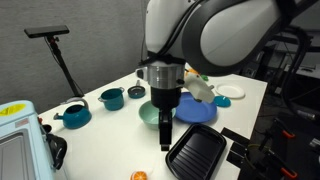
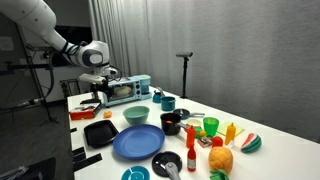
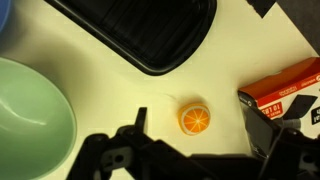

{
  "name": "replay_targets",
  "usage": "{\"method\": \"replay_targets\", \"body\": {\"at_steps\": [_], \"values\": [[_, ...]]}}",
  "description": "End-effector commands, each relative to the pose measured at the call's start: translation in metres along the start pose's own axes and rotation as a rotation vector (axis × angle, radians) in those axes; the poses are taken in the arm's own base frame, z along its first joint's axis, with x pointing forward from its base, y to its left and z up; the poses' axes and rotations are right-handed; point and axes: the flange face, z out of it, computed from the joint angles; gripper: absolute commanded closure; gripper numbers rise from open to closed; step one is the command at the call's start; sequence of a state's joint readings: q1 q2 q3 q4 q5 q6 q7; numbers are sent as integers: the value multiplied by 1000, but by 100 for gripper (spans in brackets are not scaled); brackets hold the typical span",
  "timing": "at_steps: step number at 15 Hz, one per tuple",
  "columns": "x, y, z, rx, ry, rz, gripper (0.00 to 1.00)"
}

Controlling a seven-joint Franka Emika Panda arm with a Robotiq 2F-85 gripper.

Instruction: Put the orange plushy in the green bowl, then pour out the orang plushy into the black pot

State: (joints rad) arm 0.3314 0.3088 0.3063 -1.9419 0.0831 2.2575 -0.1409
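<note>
Filling the wrist view's left edge, the green bowl (image 3: 30, 115) rests on the pale table (image 3: 110, 80). To its right the orange plushy (image 3: 195, 119) lies on the table between the fingertips of the gripper (image 3: 205, 128), spread wide and holding nothing, with an orange box (image 3: 285, 88) at the far right. In an exterior view the black pot (image 2: 171, 123) stands right of the bowl.

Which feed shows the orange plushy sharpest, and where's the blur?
Wrist view: the orange plushy is sharp and evenly lit, no glare. In an exterior view the arm looms out of focus, plushy clipped at the bottom edge. In an exterior view the table is bright against a dim room, plushy discernible.
</note>
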Motion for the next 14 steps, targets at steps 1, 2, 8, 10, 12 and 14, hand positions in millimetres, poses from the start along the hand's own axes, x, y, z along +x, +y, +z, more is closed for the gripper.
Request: {"method": "replay_targets", "body": {"at_steps": [1,2,8,10,12,14], "values": [[49,-17,28,-10,6,-87,0],[58,-23,34,-16,6,-112,0],[90,-53,77,-73,-103,-252,0],[94,-60,92,-97,-165,-286,0],[99,-65,100,-120,-197,-317,0],[105,-67,107,-163,-214,-348,0]]}}
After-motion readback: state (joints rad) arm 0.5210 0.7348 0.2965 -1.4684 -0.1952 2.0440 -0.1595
